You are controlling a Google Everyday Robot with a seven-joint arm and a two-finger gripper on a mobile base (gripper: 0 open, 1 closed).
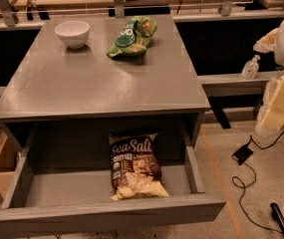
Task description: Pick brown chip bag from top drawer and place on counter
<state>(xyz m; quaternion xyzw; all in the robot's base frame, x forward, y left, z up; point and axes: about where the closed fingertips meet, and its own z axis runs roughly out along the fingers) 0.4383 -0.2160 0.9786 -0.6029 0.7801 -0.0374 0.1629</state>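
Brown chip bag: the dark brown glossy bag (134, 166) with white "Sea Salt" lettering and pictured pale chips lies flat inside the open drawer, face up. Its lettered end points to 12 o'clock and its cream lower edge to 6 o'clock, just right of the drawer's middle.

Top drawer: the wide, shallow grey drawer (101, 215) with a plain flat front is pulled out toward 6 o'clock from under the tabletop. Only the brown bag shows on its grey floor.

Counter: the large square matte grey tabletop (96, 78) with a thick edge fills the upper middle of the view, directly at 12 o'clock from the drawer.

White bowl: a round white ceramic bowl (72, 33) stands upright near the counter's 11 o'clock corner.

Green chip bag: a crumpled green foil bag (131, 36) lies at about 12 o'clock on the counter, beside the bowl but apart from it.

Gripper: the pale cream blocky gripper (277, 106) sits at the view's 3 o'clock edge, off the counter and well apart from the brown bag. It is open; nothing is seen in its hold.

Bottle: a small clear pump bottle (251, 67) stands on a grey ledge at 2 o'clock.

Cable: a thin black cable (246, 183) loops over the speckled floor at 4 o'clock.
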